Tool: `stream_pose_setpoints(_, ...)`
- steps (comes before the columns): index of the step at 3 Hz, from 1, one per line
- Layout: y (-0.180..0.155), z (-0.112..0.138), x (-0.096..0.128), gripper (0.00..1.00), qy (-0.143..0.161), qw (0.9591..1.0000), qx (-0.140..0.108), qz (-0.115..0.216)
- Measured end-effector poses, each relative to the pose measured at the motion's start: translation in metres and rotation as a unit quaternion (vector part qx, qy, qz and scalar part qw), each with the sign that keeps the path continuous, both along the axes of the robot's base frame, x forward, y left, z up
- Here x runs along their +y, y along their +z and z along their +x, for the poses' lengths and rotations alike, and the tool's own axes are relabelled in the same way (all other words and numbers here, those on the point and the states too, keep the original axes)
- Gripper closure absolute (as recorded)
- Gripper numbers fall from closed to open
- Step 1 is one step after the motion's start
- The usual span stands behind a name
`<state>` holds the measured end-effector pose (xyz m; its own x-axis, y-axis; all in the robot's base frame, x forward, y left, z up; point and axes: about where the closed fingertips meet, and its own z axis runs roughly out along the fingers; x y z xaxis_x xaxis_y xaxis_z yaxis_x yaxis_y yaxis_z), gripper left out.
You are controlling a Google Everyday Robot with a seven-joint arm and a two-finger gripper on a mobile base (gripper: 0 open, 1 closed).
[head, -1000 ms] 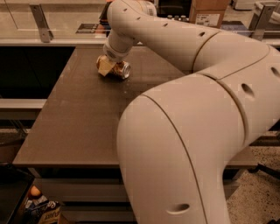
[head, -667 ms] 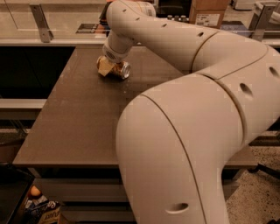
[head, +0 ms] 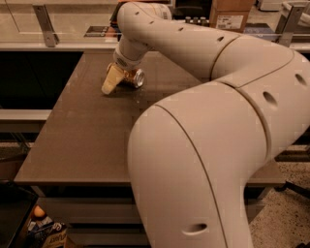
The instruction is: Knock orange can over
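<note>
The orange can point(head: 131, 77) lies on its side on the brown table point(head: 92, 140), near the far left part of the top. Its silver end point(head: 139, 78) faces right. My gripper point(head: 114, 79) is at the end of the big cream arm point(head: 203, 111) that reaches across the table from the right. It is low over the table and sits right against the can's left side, hiding part of the can's body.
The arm covers most of the table's right half. A cardboard box point(head: 231, 13) and dark bottles point(head: 194, 20) stand behind the table. A metal rail post point(head: 44, 25) is at the back left. Packets and an orange ball point(head: 39, 227) lie on the floor at the lower left.
My gripper has opened fully. The can now lies flat with its silver end showing on the right.
</note>
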<state>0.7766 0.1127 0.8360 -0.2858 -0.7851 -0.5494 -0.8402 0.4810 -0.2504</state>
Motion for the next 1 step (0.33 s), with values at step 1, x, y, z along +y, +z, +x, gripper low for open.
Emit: stream_pose_setpoints(1, -0.0001, 0.0, 0.0, 0.0, 0.0, 1.0, 0.0, 0.0)
